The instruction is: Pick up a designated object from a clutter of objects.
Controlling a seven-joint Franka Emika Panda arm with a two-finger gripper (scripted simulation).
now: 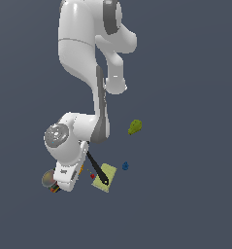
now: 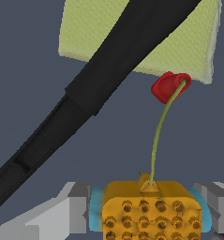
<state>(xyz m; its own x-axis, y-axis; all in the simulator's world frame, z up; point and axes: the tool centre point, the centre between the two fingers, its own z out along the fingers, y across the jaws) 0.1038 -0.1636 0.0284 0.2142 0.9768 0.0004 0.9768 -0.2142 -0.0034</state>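
I'm looking through the wrist view and the end effector (image 2: 148, 211) has its two grey fingers (image 2: 76, 206) pressed against either side of the orange lump (image 2: 148, 208), closed around it, with the lump's cyan edges showing right where the pads meet it. The lump is studded with small round bumps and has a little pointed nub on top. A thin green stem (image 2: 158, 136) curves up from that nub to a small red piece (image 2: 169, 86). Beyond it I see the black spatula (image 2: 94, 89) running diagonally, its broad end lying across the pale yellow sponge (image 2: 188, 47).

In the exterior view, the arm folds down low over the tabletop (image 1: 185, 194), and the wrist hides most of the lump, so from here I can't tell whether it is lifted or resting. Just to the exterior view's left of the wrist sits the multicoloured can (image 1: 49, 180) with its grey lid. To the right lies the sponge with the spatula on it, then a tiny blue piece (image 1: 125, 166) nearby, and the yellow-green pear shape (image 1: 134, 127) farther off.
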